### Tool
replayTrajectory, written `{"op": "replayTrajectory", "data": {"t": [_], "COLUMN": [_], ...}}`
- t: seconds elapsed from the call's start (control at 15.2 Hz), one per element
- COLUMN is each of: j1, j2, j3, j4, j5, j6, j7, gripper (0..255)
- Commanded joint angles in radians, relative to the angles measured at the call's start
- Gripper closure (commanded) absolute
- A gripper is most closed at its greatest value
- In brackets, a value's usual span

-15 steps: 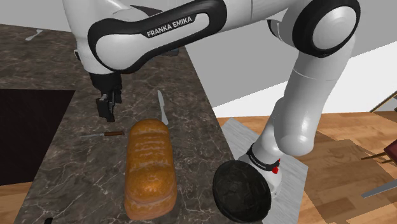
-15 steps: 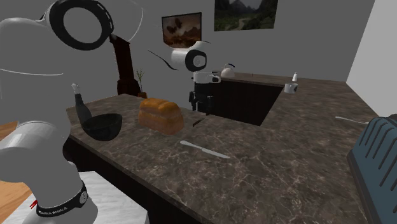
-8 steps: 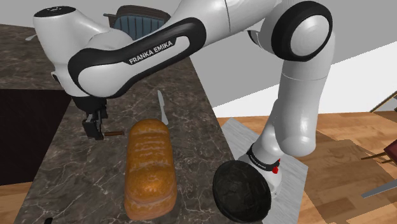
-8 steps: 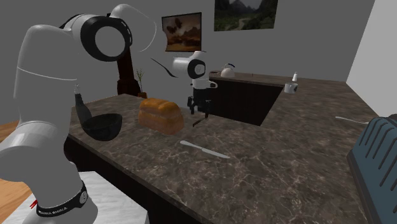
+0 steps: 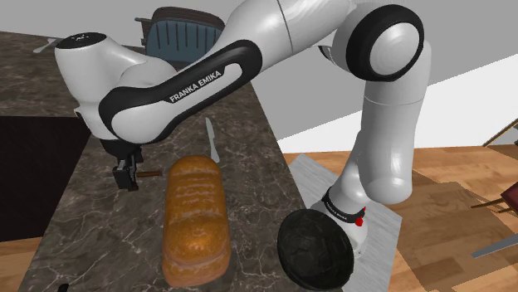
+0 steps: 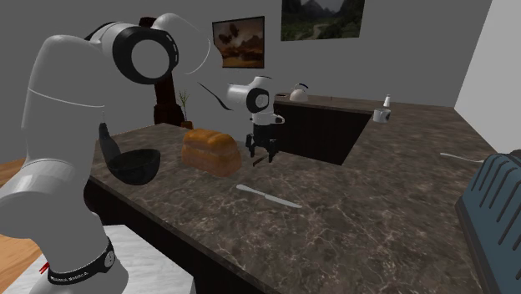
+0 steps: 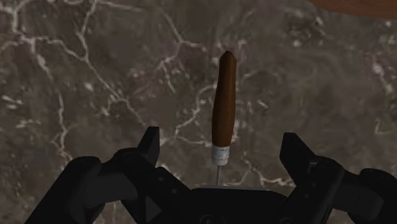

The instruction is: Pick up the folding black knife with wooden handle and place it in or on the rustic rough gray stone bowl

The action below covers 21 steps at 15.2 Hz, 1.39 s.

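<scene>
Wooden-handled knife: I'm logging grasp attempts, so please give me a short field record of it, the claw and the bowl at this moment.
knife: slim knife with brown wooden handle, lying flat on the dark marbled countertop
claw: black two-finger claw, open, low over the knife
contact: handle lies between the fingers, touching neither; not held
bowl: dark rough round bowl, knife not in it
in between: brown bread loaf lies between knife and bowl

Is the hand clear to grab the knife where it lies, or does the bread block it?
Probably yes: the hand hangs open over the knife, its handle between the fingers, untouched. The bread lies off to one side.
</scene>
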Motion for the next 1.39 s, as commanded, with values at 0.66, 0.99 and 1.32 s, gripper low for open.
{"op": "replayTrajectory", "data": {"t": [0.66, 0.99, 1.32], "j1": [0.001, 0.0, -0.004], "j2": [0.001, -0.005, -0.035], "j3": [0.0, 0.001, 0.008], "j4": [0.001, 0.004, 0.031], "j5": [0.0, 0.002, 0.016], "j6": [0.0, -0.009, -0.064], "j7": [0.001, -0.001, -0.01], "gripper": [255, 255, 255]}}
